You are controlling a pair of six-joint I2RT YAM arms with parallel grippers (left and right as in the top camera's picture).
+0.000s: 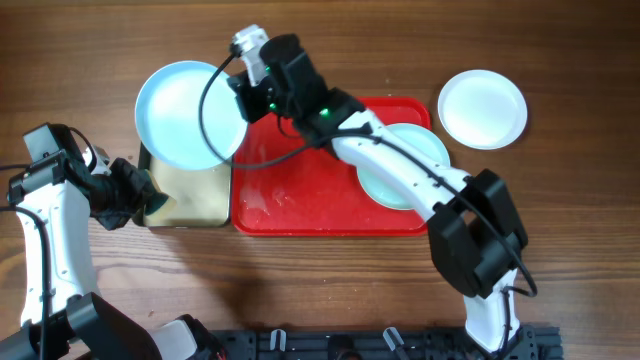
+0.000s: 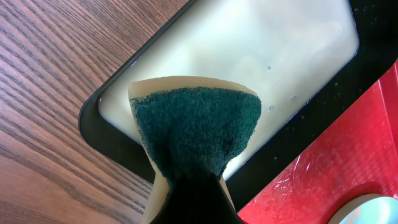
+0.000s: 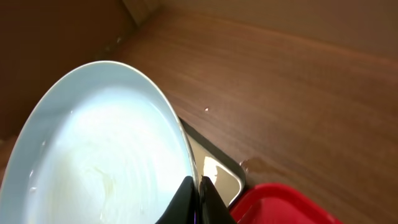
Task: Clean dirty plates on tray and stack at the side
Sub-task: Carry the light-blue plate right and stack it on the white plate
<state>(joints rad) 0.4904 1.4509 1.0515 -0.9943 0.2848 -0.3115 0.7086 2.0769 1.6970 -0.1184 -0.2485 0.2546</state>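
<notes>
Left of the red tray (image 1: pixel 300 205), my left jaws are clamped on a green sponge (image 2: pixel 196 130) at the cream tray (image 1: pixel 195 205), and my right jaws pinch the rim of a pale blue plate (image 1: pixel 185 115) lifted clear. A second blue plate (image 1: pixel 430 150) lies on the red tray, uncleaned by my reckoning. To its right, the white plate (image 1: pixel 483 108) sits alone on the desk (image 1: pixel 560 250), so I judge the job about a third done.

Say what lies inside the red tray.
A pale blue plate lies at the right end of the tray, and wet streaks show on its bare floor. The right arm crosses the plate and the tray's top edge, hiding what lies beneath.
</notes>
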